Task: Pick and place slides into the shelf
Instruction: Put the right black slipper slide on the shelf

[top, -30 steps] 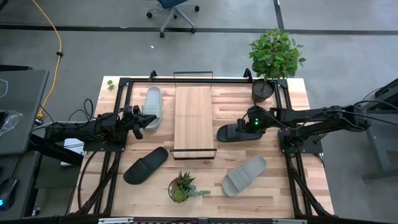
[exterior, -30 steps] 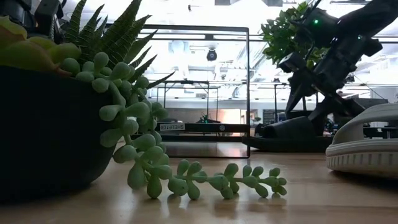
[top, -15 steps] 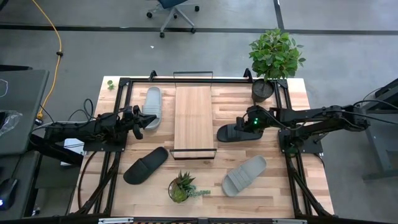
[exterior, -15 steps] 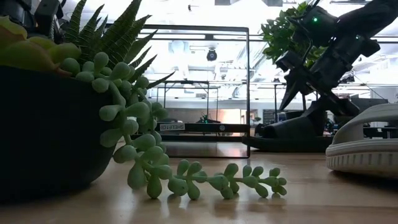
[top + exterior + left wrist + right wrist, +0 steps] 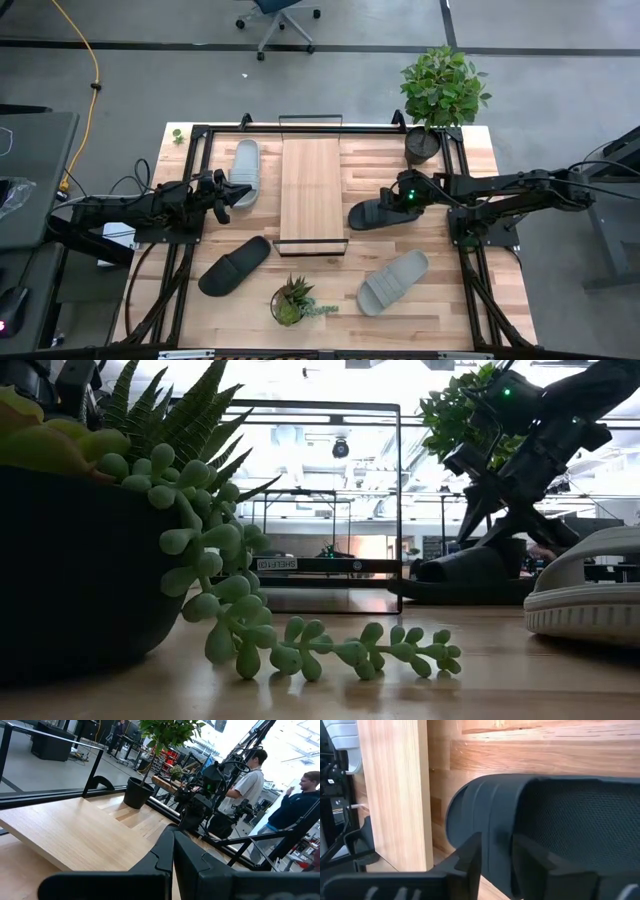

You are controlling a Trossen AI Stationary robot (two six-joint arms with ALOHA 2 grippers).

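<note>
The shelf (image 5: 312, 195), a light-wood board with wire ends, lies at the table's middle. A black slide (image 5: 378, 213) lies on its sole just right of the shelf, and my right gripper (image 5: 398, 203) is closing on it from above. A light grey slide (image 5: 244, 170) lies left of the shelf. My left gripper (image 5: 228, 196) waits shut by that slide's near end; whether it touches the slide does not show. Another black slide (image 5: 235, 265) lies near left, and another grey slide (image 5: 393, 281) near right. My right gripper has a raised part of the black slide's upper (image 5: 496, 845) between its two fingers. One finger (image 5: 469, 857) is on the smooth outer side and the other (image 5: 532, 865) on the mesh-patterned side. The fingers slant down from the table's right. The slide rests on the table.
A tall potted plant (image 5: 440, 95) stands at the far right corner. A small succulent pot (image 5: 290, 303) sits at the near edge, filling the left of the low view (image 5: 90, 550). Black frame rails (image 5: 200, 150) border the table. People (image 5: 300, 805) stand beyond it.
My right gripper has shifted slightly over the black slide, which has stayed where it was on the table.
</note>
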